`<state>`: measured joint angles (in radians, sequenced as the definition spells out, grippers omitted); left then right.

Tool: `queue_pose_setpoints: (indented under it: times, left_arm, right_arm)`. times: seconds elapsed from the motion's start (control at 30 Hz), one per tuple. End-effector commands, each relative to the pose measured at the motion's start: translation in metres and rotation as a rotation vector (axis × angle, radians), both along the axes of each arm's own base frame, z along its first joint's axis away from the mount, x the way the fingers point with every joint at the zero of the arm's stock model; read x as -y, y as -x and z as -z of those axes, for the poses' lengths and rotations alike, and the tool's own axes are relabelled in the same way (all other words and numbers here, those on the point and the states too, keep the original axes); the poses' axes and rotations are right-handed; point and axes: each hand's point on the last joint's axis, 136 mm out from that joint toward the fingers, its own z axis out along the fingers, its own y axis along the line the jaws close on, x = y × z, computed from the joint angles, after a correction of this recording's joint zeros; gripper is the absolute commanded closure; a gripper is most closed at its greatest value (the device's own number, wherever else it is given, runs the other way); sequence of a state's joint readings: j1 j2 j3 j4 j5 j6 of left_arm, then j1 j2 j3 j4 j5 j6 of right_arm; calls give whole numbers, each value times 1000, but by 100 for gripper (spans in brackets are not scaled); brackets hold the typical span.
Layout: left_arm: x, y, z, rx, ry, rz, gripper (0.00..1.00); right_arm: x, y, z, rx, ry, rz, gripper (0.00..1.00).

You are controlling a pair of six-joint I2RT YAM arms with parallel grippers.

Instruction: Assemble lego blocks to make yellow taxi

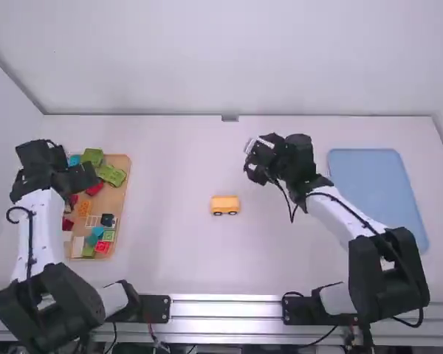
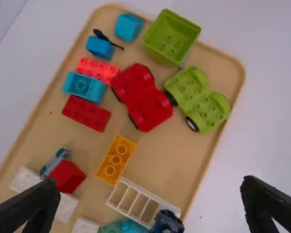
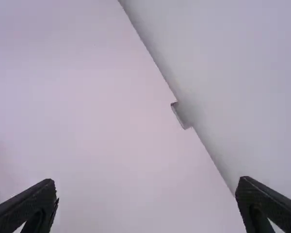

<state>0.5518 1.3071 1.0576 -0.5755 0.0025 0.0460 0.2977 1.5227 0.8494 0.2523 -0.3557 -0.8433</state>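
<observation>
Spread wide at the left gripper (image 2: 150, 180), above the tan tray (image 1: 122, 203) at the left of the high view; wide as well at the right gripper (image 3: 146, 180), over the white table (image 1: 162, 236) right of the frame's upper middle. Just below the frame's middle — the yellow car (image 1: 224, 204), wheels down, probably the taxi in the making.

Likeliest trouble: a poor pick from crowded parts. With fingers so wide, easy to catch the red wheeled base (image 2: 141, 99) or the white frame piece (image 2: 143, 201) when going for the orange brick (image 2: 115, 160). Hollow side up there, so unlikely to press on without turning. At the car, possible rolling under a slanted push; best braced first.

Worth minding: the tray's rim, and the side wall (image 1: 6, 177) at far left. Ample room to swing between tray and car — also between car and blue tray (image 1: 376, 192) at right.
</observation>
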Motion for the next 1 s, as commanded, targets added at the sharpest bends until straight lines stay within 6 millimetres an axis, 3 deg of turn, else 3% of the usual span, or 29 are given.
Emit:
queue_pose_setpoints:
  times: [0.0, 0.07, 0.2, 0.33, 0.43, 0.53, 0.63, 0.77, 0.97]
  left_arm:
    - [-7, 6, -1, -32, -28, -42, 1]
    - [-16, 11, -2, -63, -83, -56, 1]
    - [-21, 7, -1, -117, -160, 102, 1]
    - [-32, 16, 6, -140, -50, 76, 1]
    - [-40, 25, 20, -203, 96, 67, 1]
    - [-38, 24, 43, -303, 201, 183, 1]
    - [-40, 21, 67, -392, 228, 308, 1]
    - [-40, 11, 91, -419, 252, 341, 1]
    - [-48, 6, 104, -411, 237, 335, 1]
  right_arm:
    - [-3, 1, -6, 36, 20, -19, 2]
    - [-3, 1, -6, 54, 41, -35, 2]
    - [-3, 0, -7, 71, 50, -42, 2]
    - [-4, 0, -9, 78, 48, -42, 2]
    - [-4, 0, -9, 78, 48, -43, 2]
    - [-5, 0, -9, 77, 48, -44, 2]
    - [-4, 0, -9, 77, 48, -43, 2]
    - [-4, 0, -8, 71, 47, -42, 2]
    - [-4, 1, -7, 69, 48, -42, 1]
